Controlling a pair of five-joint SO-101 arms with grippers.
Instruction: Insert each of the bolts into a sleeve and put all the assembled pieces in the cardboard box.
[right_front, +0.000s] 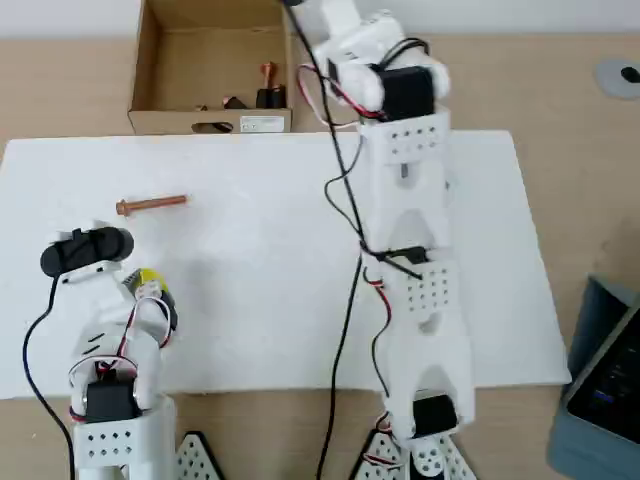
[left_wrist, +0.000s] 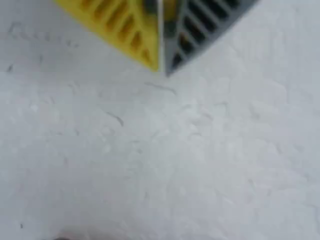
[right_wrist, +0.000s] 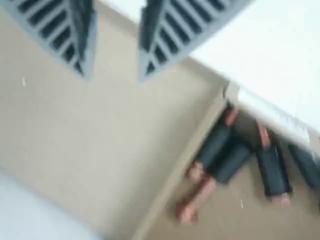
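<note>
Yellow and grey fingers of the left gripper meet at their tips, clenched on nothing, and point down at the bare white mat. In the high view this gripper sits over the near-left part of the mat, close to its own base.

Bolt: copper-coloured, bare (no sleeve on it), lying flat on the mat.
- Direction: it lies straight out from the left gripper, on the side toward the cardboard box. It is near the gripper, not touching it.
- Long axis: it runs across the table, left to right, with the head at the left end and the shank pointing right.

The box stands past the far edge of the mat, beyond the bolt. Assembled pieces lie on its floor by one wall. They are dark sleeves with copper ends sticking out, and I cannot tell the count.

Right gripper: its arm lies extended up the right half of the mat to the far right corner of the box. The fingers are spread apart with nothing between them.

Judgement: the left arm is clearly the nearer one, and the right gripper is well apart from the bolt, across the mat. The grab turns on axis alignment. The left fingers need to release first. They should then close across the shank, fore and aft, since a grip along its length would likely skid off.
</note>
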